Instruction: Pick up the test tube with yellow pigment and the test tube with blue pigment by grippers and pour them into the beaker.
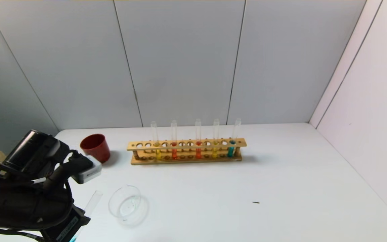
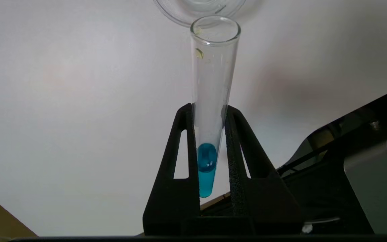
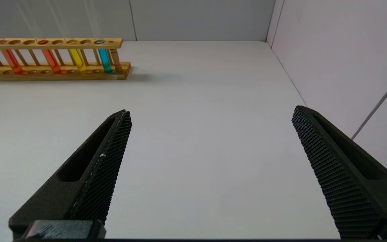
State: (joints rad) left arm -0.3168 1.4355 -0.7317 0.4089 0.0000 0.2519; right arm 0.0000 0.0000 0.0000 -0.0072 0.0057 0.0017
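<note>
My left gripper is shut on a test tube with blue pigment, low at the table's front left. The tube slants with its open mouth toward the beaker, just short of the rim. The teal liquid sits at the tube's round bottom. The beaker's rim shows just beyond the tube's mouth. Two tubes with yellow pigment and another blue one stand in the wooden rack. My right gripper is open and empty above bare table, out of the head view.
A dark-red cup stands left of the rack. Two orange-red tubes stand in the rack. The rack also shows in the right wrist view. Grey walls close the back and the right side. A small dark speck lies on the table.
</note>
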